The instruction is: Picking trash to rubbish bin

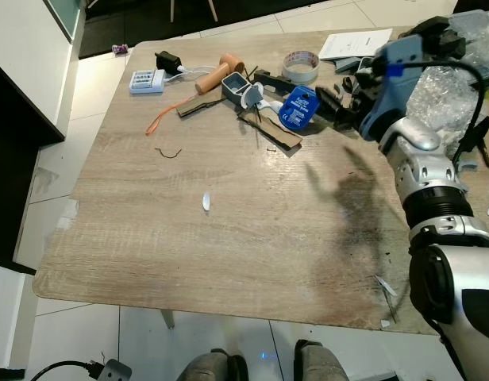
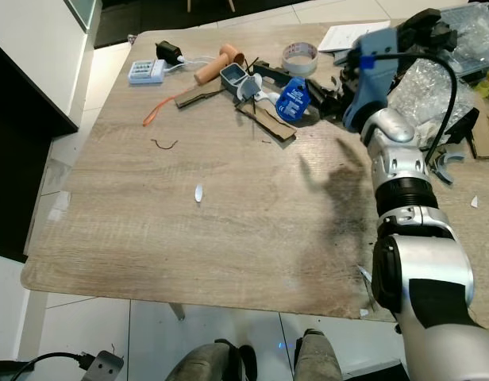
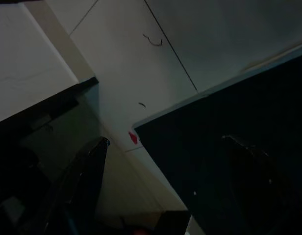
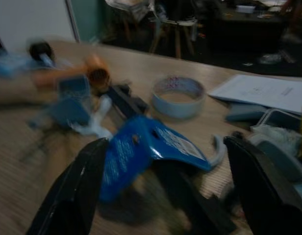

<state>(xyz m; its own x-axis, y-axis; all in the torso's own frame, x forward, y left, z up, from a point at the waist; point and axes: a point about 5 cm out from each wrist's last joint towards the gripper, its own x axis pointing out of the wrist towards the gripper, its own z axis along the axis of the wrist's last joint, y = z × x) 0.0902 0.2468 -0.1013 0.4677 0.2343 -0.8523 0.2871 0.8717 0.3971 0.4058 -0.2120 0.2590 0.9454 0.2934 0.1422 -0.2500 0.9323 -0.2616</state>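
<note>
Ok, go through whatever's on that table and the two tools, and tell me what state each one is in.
Right tool: open, hovering by the blue packet, holding nothing.
Left tool: open, idle below the table edge.
Blue packet: bent, propped on the clutter, not gripped.
Tape roll: lying flat, hole up.
Orange tube: on its side.
Papers: flat on the table.
White scrap: loose, lying apart.
Bubble wrap: crumpled.
</note>
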